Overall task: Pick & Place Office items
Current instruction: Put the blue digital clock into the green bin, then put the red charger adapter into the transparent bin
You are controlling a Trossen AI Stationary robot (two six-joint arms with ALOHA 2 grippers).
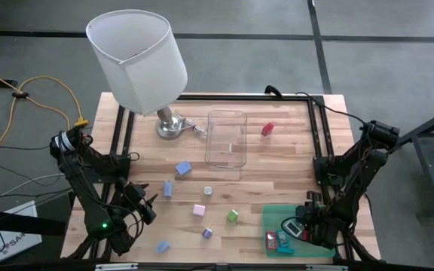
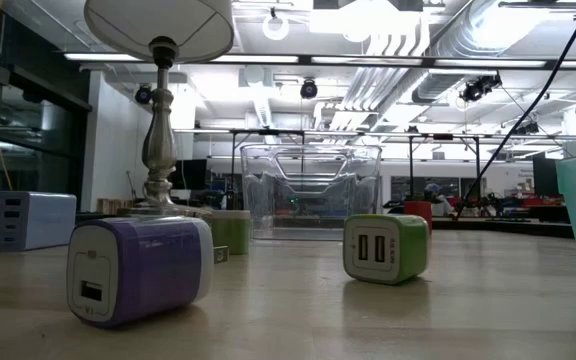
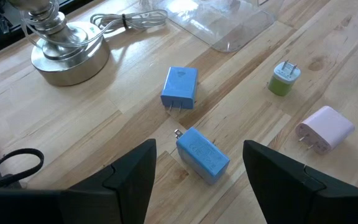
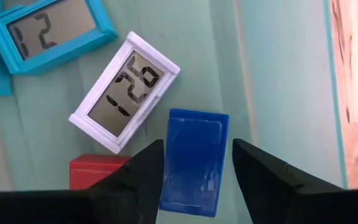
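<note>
Right claw (image 4: 194, 165) low over the green tray (image 4: 278, 74), spread, one dark finger (image 4: 135, 177) on each side of a dark blue block (image 4: 194, 158) lying flat on the tray. No sure contact visible between fingers and block; narrow gaps seem to show on both sides, so probably just let go or about to pinch, not holding. Long axis of the block running straight ahead between the fingers, short side across the gap, so squared up for a grip or a clean lift away. Just beyond the block, a white clock (image 4: 124, 99) tilted, its corner near the block's corner; farther off a light blue clock (image 4: 48, 31); beside the near finger a red block (image 4: 95, 171).

Left claw (image 3: 197, 186) waiting near the front left of the bench (image 1: 224, 162), also spread and empty, aimed at a blue charger (image 3: 202, 155) lying just ahead with prongs pointing away and its length slanted across the gap. Farther out another blue charger (image 3: 180, 87), a green plug (image 3: 283, 79), a pink charger (image 3: 325, 129), the lamp base (image 3: 67, 53).

From above: tray at the front right corner, right arm nearest it, loose pieces scattered mid-bench nearer the left arm, a clear box (image 1: 226, 139) toward the back, a red piece (image 1: 267, 129) beside it. Seen from bench height: a purple charger (image 2: 138, 270) and a green charger (image 2: 386, 247) close up, a blue one at the left and another green one behind; neither claw in sight there. Clock digits and the block's fit between the fingers shown by the right wrist camera alone.
</note>
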